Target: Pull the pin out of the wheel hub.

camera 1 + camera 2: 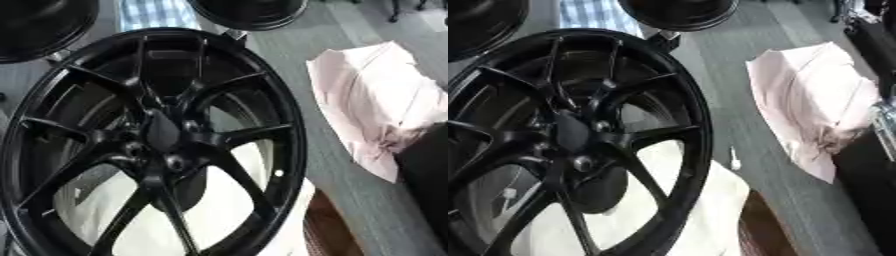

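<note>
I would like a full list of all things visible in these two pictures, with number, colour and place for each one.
wheel: one, black, with spokes, fills the left and middle of both views.
lug holes: a few, dark with a dull shine, around the wheel's centre; no pin can be told apart there.
other wheels: two, black, cut off at the top edge, one at the top left, one at top middle.
checked cloth: one, blue and white, top, between those two wheels.
crumpled sheet: one, pale pink, right of the wheel.
small white thing: one, beside the wheel's right rim.
floor: grey, under everything.
robot hand: none shows in either view.
</note>
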Tool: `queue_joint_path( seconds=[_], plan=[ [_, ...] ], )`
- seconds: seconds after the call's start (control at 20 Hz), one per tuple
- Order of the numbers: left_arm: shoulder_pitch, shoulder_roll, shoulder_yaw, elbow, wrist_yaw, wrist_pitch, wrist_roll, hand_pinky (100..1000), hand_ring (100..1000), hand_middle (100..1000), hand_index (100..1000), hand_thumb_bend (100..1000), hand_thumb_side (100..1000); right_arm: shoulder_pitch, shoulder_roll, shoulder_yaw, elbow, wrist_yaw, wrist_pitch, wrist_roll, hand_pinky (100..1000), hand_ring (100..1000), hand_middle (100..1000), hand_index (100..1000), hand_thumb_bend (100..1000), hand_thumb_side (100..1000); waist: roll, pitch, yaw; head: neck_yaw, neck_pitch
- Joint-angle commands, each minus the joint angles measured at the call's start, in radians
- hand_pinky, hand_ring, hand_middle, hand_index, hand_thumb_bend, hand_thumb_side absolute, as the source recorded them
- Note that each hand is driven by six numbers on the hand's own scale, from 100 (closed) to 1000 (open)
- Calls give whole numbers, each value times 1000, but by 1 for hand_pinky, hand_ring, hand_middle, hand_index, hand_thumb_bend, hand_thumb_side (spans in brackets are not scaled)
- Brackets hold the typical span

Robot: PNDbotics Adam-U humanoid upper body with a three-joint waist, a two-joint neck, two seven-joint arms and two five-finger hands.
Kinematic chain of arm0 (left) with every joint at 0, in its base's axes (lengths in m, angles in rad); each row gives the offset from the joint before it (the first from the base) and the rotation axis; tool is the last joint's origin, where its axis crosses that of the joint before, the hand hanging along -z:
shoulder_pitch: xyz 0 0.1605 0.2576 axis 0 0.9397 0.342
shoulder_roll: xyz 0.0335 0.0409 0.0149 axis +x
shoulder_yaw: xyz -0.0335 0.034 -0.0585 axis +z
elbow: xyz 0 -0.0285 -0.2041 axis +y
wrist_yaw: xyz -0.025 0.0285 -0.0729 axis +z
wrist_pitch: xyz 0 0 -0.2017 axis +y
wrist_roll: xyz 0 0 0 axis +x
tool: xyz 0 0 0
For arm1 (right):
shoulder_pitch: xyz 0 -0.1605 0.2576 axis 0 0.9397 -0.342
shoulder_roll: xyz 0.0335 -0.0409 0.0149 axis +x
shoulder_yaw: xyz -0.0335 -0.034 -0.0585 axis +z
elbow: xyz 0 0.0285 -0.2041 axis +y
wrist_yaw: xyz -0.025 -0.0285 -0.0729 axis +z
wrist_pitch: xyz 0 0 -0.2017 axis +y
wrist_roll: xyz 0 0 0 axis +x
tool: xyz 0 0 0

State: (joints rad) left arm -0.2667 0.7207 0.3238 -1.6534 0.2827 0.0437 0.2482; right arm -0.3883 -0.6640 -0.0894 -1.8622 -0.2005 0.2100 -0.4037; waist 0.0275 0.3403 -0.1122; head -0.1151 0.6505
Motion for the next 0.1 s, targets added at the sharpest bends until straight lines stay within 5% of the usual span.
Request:
queue_joint_path(
  seconds=[0.05,0.1],
  plan=[
    [-66,-54,-15,-57,54,20,-1,748,609,571,793,335,877,-29,6,-4,-19,-10,-6,5,801,798,648,764,100,491,-4,-17,-3,12,-3],
    [-90,-80,-18,-60,70,34,-5,749,611,574,797,345,870,-37,15,-4,-17,-10,-7,6,801,798,648,764,100,486,-5,-16,-4,14,-4]
  ],
)
